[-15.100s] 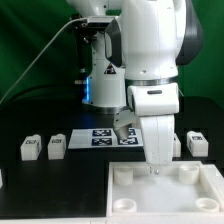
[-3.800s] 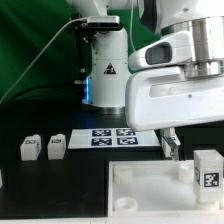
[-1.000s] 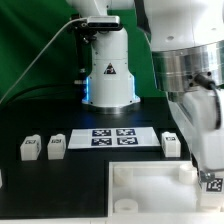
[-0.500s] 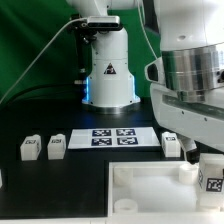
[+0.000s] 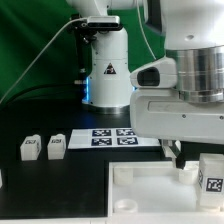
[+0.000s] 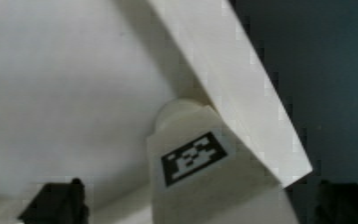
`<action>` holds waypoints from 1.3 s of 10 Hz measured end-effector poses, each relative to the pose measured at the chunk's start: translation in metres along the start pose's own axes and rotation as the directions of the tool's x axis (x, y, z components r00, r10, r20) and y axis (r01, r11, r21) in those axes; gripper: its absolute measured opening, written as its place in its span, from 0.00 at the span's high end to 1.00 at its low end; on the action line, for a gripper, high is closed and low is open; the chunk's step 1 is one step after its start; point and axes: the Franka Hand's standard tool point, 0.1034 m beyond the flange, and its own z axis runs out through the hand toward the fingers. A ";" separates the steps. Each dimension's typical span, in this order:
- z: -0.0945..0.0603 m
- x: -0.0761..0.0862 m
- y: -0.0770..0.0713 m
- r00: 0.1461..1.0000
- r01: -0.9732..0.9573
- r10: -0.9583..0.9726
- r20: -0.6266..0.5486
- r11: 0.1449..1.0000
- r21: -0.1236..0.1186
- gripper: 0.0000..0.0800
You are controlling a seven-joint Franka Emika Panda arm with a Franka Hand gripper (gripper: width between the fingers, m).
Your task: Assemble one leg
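Observation:
A white leg (image 5: 210,172) with a black-and-white tag stands upright at the corner of the wide white board (image 5: 150,188) on the exterior view's right. My gripper (image 5: 188,150) hangs just above and behind it, with a dark finger (image 5: 177,152) showing beside the leg. In the wrist view the tagged leg (image 6: 194,152) rises from the board's corner. My gripper (image 6: 194,206) is open. Its two dark fingertips (image 6: 55,203) stand apart on either side of the leg with gaps showing.
Two more white legs (image 5: 28,148) (image 5: 55,146) lie on the black table at the exterior view's left. The marker board (image 5: 110,137) lies behind the white board. The robot base (image 5: 108,70) stands at the back. The arm's body hides the right back area.
The arm's hand, which covered the leg a second ago, has turned and lifted off it. The leg stays upright in the same place on the board's corner.

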 end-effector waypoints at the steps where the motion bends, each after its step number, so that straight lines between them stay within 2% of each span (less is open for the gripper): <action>1: 0.000 0.003 0.003 0.999 0.037 -0.037 -0.003 0.999 0.002 0.19; 2: 0.000 0.002 0.002 0.999 0.037 -0.037 -0.003 0.999 0.002 0.36; 3: 0.000 0.002 0.002 0.999 0.035 -0.035 -0.002 0.999 0.002 0.36; 4: 0.000 0.001 0.002 1.000 -0.016 0.016 -0.002 1.000 0.003 0.53; 5: 0.000 0.001 0.001 0.995 -0.100 0.100 -0.001 0.995 0.006 0.64; 7: 0.001 0.000 0.000 0.945 -0.327 0.327 0.008 0.945 0.014 0.64; 8: 0.002 0.001 -0.001 0.892 -0.452 0.452 0.010 0.892 0.016 0.64; 9: 0.002 0.000 -0.002 0.759 -0.651 0.651 0.016 0.759 0.018 0.64; 10: 0.003 0.000 -0.003 0.610 -0.792 0.792 0.014 0.609 0.032 0.64; 11: 0.003 -0.001 -0.002 0.488 -0.872 0.873 0.020 0.486 0.056 0.64; 12: 0.003 -0.001 -0.001 0.341 -0.939 0.939 0.047 0.338 0.067 0.63; 13: 0.003 -0.001 0.000 0.289 -0.956 0.955 0.061 0.285 0.066 0.63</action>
